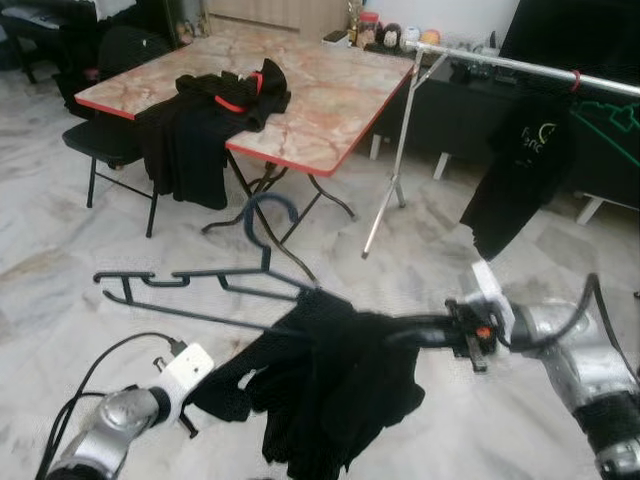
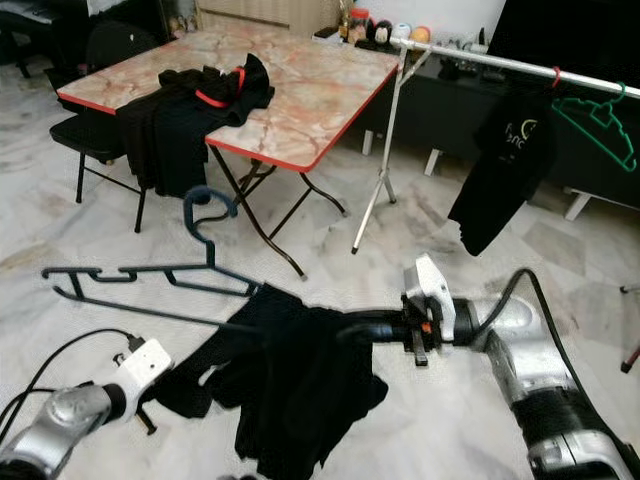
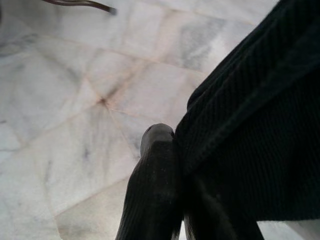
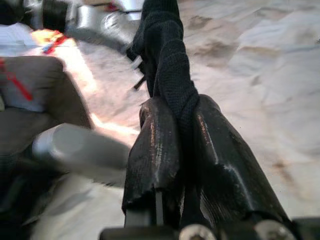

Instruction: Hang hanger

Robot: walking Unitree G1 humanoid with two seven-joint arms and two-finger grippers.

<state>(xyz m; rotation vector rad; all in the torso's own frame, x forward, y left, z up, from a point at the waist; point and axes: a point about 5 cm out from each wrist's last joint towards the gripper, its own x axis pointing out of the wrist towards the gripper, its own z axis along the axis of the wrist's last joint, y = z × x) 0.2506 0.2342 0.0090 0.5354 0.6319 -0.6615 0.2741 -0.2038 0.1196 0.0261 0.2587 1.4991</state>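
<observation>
Left eye view: a black garment [image 1: 320, 385] on a dark hanger [image 1: 200, 280] is held above the floor, clamped by the right gripper [image 4: 175, 125] and left gripper [image 3: 170, 170], evidently for carrying to the clothes rail [image 1: 520, 68].

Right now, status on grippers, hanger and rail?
Left gripper and right gripper both shut on black knit garment. Garment draped on dark blue plastic hanger, held above floor. Silver clothes rail ahead right; nothing between.

pale logo on hanging black shirt [image 1: 531, 140], lettering too small to read
</observation>
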